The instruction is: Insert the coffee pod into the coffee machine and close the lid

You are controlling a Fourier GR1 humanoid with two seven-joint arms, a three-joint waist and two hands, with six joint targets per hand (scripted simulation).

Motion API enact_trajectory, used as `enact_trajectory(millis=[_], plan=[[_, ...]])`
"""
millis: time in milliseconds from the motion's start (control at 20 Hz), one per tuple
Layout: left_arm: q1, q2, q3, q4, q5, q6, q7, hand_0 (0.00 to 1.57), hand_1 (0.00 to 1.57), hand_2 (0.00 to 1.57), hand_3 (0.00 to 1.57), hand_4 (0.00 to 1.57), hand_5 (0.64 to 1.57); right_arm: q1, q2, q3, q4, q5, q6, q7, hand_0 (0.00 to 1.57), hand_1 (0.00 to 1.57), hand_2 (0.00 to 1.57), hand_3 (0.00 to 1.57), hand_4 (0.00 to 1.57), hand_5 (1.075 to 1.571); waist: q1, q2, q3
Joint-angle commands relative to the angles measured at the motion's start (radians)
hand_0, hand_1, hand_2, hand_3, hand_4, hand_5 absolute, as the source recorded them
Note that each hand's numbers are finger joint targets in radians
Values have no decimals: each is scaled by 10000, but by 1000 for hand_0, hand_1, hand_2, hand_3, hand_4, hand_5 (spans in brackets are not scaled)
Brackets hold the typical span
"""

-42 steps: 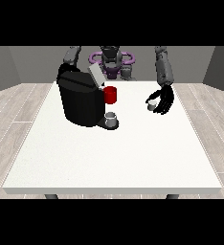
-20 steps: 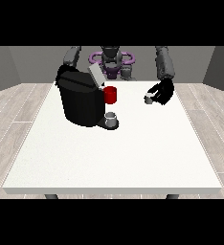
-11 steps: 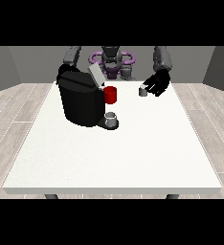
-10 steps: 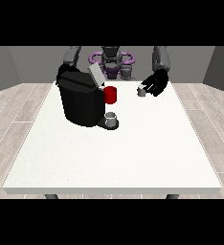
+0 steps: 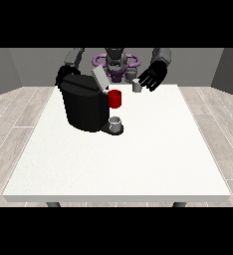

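Pod point(image 5: 136, 86), pinched by the hand at the view's right point(image 5: 152, 77), has risen and drifted left toward the open-lidded coffee machine point(image 5: 85, 102), so insertion nears.

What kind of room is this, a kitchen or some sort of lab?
Probably a bare test room rather than a kitchen: a large white table on a wood-plank floor with plain grey walls, holding a black coffee machine, its lid up, and a robot behind it.
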Motion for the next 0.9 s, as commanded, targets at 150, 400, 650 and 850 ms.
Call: enact_trajectory(millis=[150, 400, 650, 850], plan=[[-1231, 468, 598, 272, 190, -412, 907, 1209, 1209, 1245, 1188, 486, 1571, -124, -17, 466, -654, 154, -32, 601, 0, 0, 0, 0, 492, 1571, -792, 105, -2], [-1791, 243, 526, 90, 105, -377, 924, 1264, 1264, 1319, 1251, 516, 1571, -780, -275, 75, -457, 131, -96, 394, 0, 0, 0, 0, 514, 1571, -775, 720, 2], [-1497, 146, 538, 309, -148, 288, 686, 1281, 1281, 1306, 1226, 501, 1571, -496, -103, 460, -1167, 359, -297, 599, 0, 0, 0, 0, 520, 1571, -1128, 902, -1], [-1975, 247, 486, 199, -147, -261, 762, 1306, 1306, 1328, 1245, 487, 1571, -827, -256, 30, -761, 246, -410, 553, 0, 0, 0, 0, 526, 1571, -858, 994, 1]])
